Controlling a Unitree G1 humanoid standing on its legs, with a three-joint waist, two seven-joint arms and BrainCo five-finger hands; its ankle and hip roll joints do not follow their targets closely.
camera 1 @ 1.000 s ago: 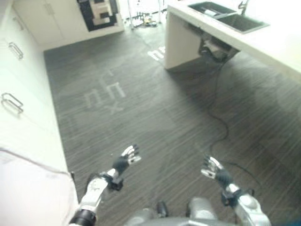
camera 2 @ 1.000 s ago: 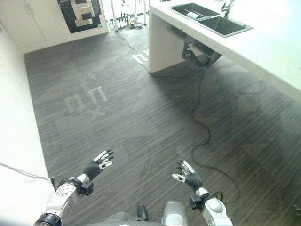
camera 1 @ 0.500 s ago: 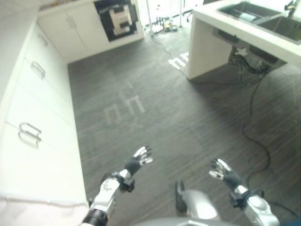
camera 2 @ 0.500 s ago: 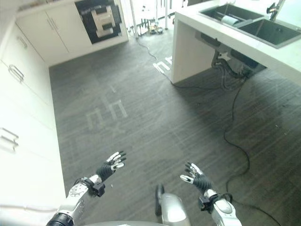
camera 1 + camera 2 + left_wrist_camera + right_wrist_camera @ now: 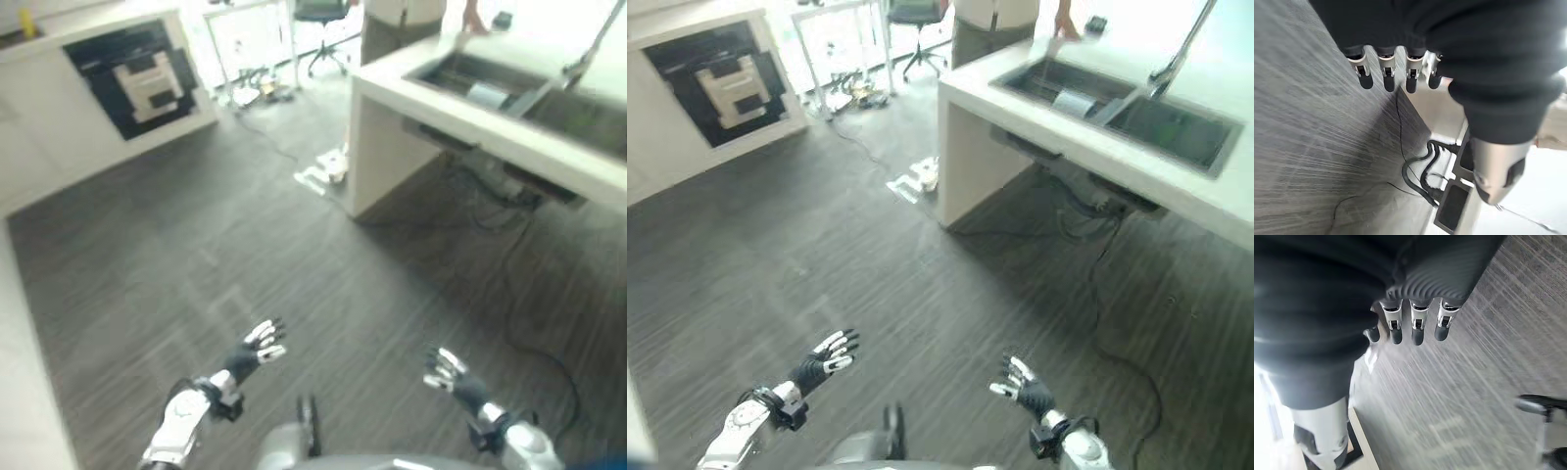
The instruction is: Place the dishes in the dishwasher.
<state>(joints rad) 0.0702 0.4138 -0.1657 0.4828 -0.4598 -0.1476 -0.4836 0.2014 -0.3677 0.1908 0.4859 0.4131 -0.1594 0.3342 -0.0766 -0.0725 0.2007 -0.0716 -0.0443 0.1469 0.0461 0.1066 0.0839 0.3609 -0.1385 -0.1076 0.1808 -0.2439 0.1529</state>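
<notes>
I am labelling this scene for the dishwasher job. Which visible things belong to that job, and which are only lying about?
For the job:
- dark double sink set in the white counter, with a pale item inside, too blurred to identify
- left hand and right hand, both open and empty above the floor

Only lying about:
- black office chair
- white scraps on the grey floor
- person behind the counter

Matt grey ribbed floor point(image 5: 196, 255); smooth white counter point(image 5: 1097, 147).

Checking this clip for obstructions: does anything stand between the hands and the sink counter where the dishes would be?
Nothing visible does. The left hand and right hand hang open, holding nothing, over bare floor; the sink counter lies ahead to the right.
</notes>
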